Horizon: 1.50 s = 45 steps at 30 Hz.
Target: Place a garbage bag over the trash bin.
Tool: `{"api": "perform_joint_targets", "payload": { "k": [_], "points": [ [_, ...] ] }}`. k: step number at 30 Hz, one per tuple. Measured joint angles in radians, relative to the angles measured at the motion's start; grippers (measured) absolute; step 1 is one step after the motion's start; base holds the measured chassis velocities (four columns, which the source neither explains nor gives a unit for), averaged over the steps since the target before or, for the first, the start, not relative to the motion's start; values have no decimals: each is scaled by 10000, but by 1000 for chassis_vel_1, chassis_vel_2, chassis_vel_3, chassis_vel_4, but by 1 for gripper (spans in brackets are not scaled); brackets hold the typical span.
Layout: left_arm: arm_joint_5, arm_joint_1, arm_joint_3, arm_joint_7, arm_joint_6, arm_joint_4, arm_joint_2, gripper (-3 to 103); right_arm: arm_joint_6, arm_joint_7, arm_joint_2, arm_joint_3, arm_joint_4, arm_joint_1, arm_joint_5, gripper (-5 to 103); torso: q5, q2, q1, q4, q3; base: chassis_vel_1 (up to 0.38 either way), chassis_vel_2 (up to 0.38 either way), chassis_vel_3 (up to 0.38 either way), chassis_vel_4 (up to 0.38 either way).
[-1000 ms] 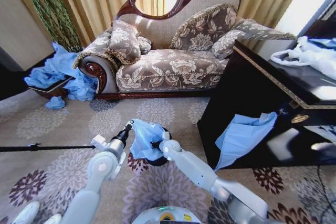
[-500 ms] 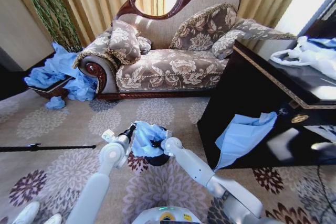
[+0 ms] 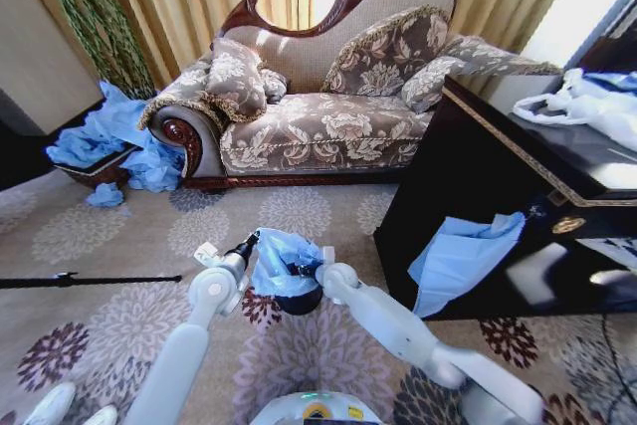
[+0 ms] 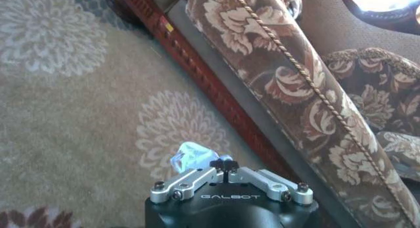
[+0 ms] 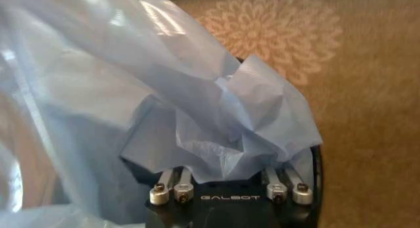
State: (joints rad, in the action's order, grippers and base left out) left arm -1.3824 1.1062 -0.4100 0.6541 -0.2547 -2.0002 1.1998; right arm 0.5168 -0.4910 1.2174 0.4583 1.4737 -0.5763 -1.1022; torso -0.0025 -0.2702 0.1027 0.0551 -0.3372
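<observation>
From the head we look forward and down over carpet (image 3: 119, 236) toward the sofa (image 3: 328, 97). Our left wrist view faces the sofa's base (close, low) — our right wrist view presses against the garbage bag (image 5: 196, 105).

Thin wrinkly plastic garbage bag (image 3: 282, 258), smooth black trash bin (image 3: 300, 302), patterned matt carpet (image 3: 119, 236)

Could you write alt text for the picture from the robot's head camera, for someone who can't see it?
Two white robot arms hold a wrinkly light-blue garbage bag over a small black trash bin on a flowered carpet, the left tool pinching its edge and the right tool reaching into the plastic. A floral sofa stands behind.
</observation>
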Motion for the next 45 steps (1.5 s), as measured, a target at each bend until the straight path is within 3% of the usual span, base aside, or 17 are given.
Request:
{"api": "perform_joint_targets", "payload": {
  "k": [1,4,6,7,9,12,13,14,23,28,33,35,39,45],
  "points": [
    [0,0,0,0,0,0,0,0,0,0,0,0,0,0,0,48,0,0,0,0,0,0,0,0,0],
    [0,62,43,-33,-7,-18,-3,0,-63,-356,-278,74,657,-96,-134,65,-1,0,0,0,0,0,0,0,0],
    [0,93,46,-35,-12,-25,7,0,-93,-432,-300,73,801,-118,-227,65,-1,0,0,-2,0,0,0,0,0],
    [5,136,50,-42,-16,-33,20,0,-162,-512,-301,64,968,-143,-359,71,-1,0,0,-2,0,0,0,0,0],
    [34,227,54,-79,-18,-54,41,0,-294,-604,-194,122,1132,-180,-498,81,-2,0,0,1,0,0,0,0,0],
    [42,268,53,-98,-19,-80,42,0,-344,-689,-66,232,1184,-186,-503,86,-1,0,0,-1,0,0,0,0,0],
    [44,281,27,-115,-18,-99,42,0,-364,-838,66,329,1260,-184,-508,96,-2,0,0,-2,0,0,0,0,0],
    [44,286,6,-132,-18,-109,42,0,-366,-952,132,388,1323,-170,-532,99,-1,0,0,-2,0,0,0,0,0],
    [58,464,-106,-254,-10,-203,64,0,-347,-1232,122,566,1659,81,-560,100,-2,0,0,-2,0,0,0,0,0],
    [78,611,-130,-322,-3,-260,68,0,-285,-1463,-292,681,2286,228,-371,100,-2,0,0,-1,0,0,0,0,0],
    [78,611,-119,-405,8,-260,86,0,-162,-1275,-630,916,2555,272,404,100,-1,0,1,-1,0,0,0,0,0],
    [71,613,-89,-428,12,-260,95,0,-145,-938,-771,991,2554,220,1208,100,-1,0,2,0,0,0,0,0,0],
    [68,598,-68,-433,14,-245,110,0,-131,-529,-896,1126,2581,183,1910,100,-1,0,1,0,0,0,0,0,0],
    [69,565,-59,-434,15,-198,142,0,-130,-250,-807,1286,2303,238,2275,100,-1,0,2,-1,-2,0,0,0,0]
  ]
}}
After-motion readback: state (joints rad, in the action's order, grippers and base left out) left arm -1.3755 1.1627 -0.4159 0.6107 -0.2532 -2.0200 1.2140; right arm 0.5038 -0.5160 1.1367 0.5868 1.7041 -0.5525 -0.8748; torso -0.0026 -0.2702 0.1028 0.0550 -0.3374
